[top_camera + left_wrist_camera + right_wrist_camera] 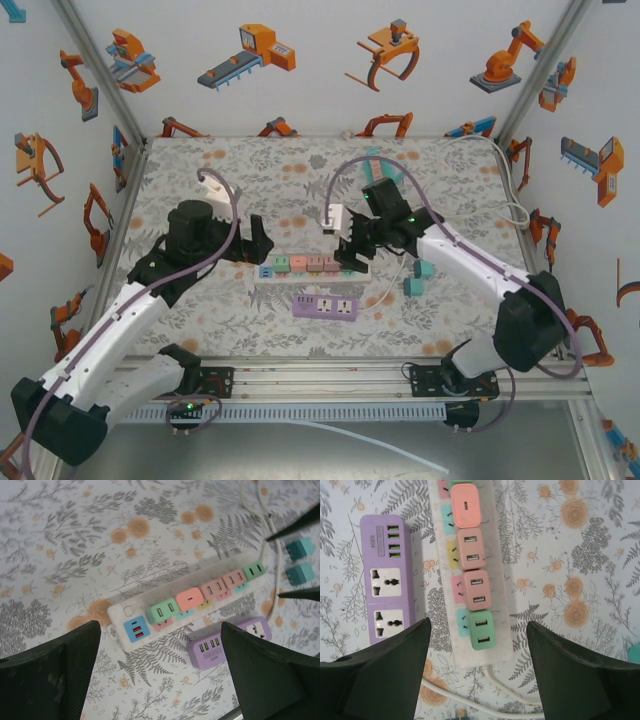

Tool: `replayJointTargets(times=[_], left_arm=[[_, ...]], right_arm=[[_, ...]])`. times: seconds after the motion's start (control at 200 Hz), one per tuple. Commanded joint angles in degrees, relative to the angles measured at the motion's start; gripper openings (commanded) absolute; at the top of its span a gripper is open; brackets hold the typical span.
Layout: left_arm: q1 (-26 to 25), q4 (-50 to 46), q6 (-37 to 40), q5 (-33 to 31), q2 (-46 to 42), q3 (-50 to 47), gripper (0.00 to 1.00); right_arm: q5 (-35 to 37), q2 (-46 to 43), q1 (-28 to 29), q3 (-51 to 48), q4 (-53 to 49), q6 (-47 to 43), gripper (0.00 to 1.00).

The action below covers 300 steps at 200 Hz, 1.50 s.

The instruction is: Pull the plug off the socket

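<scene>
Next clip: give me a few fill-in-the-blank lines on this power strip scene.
The right gripper hovers over the white power strip's ___ adapter.
The purple power strip has ___ universal sockets.
Two loose ___ adapters lie beside the strip's cable.
The left gripper's jaws stand ___.
Missing: green, two, teal, open

Pastel plugs (189, 599) on a white strip (121, 618) over a floral cloth (60, 555).
Cloth: pale, grey ferns, orange blooms. Plugs left to right: green, salmon, pink, pink, green. Near block (210, 650) is purple; right cubes (300, 548) teal. Walls (310, 100) white with orange robots.
</scene>
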Motion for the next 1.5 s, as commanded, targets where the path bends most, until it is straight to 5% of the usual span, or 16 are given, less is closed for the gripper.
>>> replayJointTargets(times=[0.0,0.22,0.441,0.716,1.026,1.272,1.497], left_arm=[[5.82,-1.38,-10.34,4.94,2.31,1.06,0.97],[14.02,-4.01,-17.79,13.39,8.00,0.92,0.93],[15.41,-6.04,-18.35,10.78,12.99,0.51,0.81],[15.13,-0.34,-18.13,11.53,23.68,-0.50,0.73],[12.07,0.42,-16.18,11.78,31.64,1.87,0.65],[7.92,-0.26,-14.03,8.51,35.47,1.85,0.44],[7.29,-0.55,-13.58,8.59,35.94,-1.63,0.42]], right_arm=[[-6.28,-3.10,-2.99,-4.74,10.58,6.50,0.68],[-4.68,-0.81,-5.59,-10.10,14.58,8.08,0.65],[-5.05,2.98,-5.46,-10.51,14.37,6.19,0.58],[-5.98,8.62,-4.71,-8.10,15.87,5.01,0.47],[-5.98,10.67,-3.53,-3.70,6.42,-2.54,0.37],[-5.60,11.92,-3.33,-1.73,4.35,-3.95,0.34],[-5.37,13.03,-3.26,-0.29,3.94,-4.09,0.33]])
